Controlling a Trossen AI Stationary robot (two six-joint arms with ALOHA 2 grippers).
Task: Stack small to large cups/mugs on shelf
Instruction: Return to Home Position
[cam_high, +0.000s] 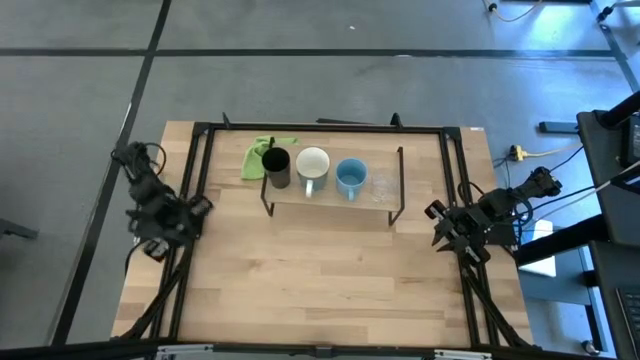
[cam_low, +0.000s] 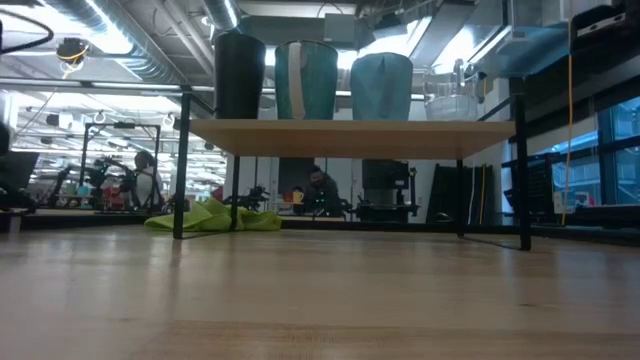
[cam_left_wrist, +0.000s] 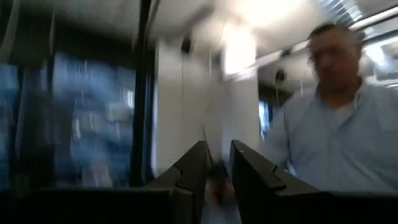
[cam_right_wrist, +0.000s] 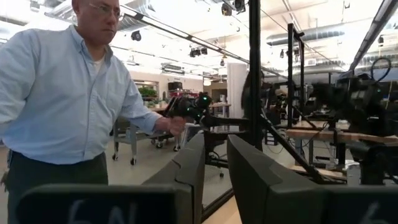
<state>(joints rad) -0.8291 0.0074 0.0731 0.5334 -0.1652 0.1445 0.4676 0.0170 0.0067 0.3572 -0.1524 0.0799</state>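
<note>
Black cup (cam_high: 277, 166), white mug (cam_high: 312, 165), blue mug (cam_high: 351, 178), clear cup (cam_high: 381, 187) lined up on shelf (cam_high: 330, 204). Left claw (cam_left_wrist: 218, 144) and right claw (cam_right_wrist: 215, 137) (out at worktop (cam_high: 300, 285) sides): barely parted, empty.

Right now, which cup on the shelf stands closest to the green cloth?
The black cup, at the row's left end beside the crumpled green cloth; the white mug, light blue mug and clear cup stand farther away.

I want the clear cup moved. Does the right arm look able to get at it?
Probably yes: the clear cup stands at the shelf's right end, nearest the right end effector, with nothing above it.
</note>
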